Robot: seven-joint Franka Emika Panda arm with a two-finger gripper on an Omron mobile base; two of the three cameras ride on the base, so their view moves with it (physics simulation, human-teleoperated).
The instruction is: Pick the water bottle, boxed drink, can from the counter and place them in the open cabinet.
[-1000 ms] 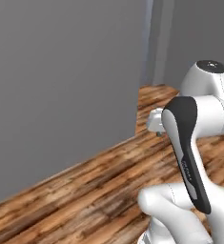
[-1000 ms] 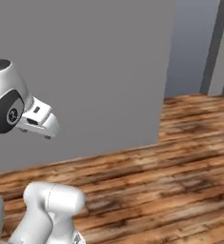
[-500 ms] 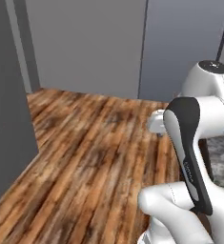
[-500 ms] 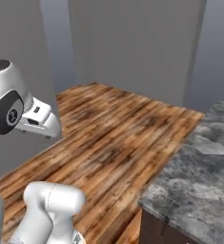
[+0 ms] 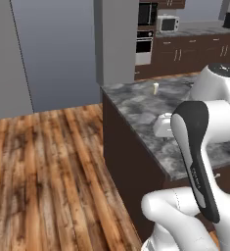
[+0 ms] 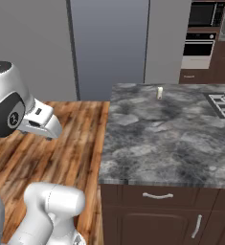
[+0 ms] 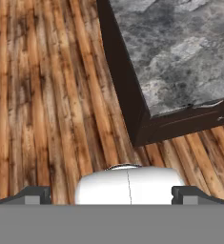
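Standing near the worktop's (image 6: 166, 139) far edge, you are seeing the carton (image 6: 159, 92), small, cream, upright. Your claw (image 7: 111, 195) is hanging wide open, holding nothing, over the wood floor (image 7: 46, 105).

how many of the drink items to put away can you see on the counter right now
1: a small cream boxed drink standing near the far edge of the grey marbled counter, left of the gas cooktop. Others may sit outside these views.
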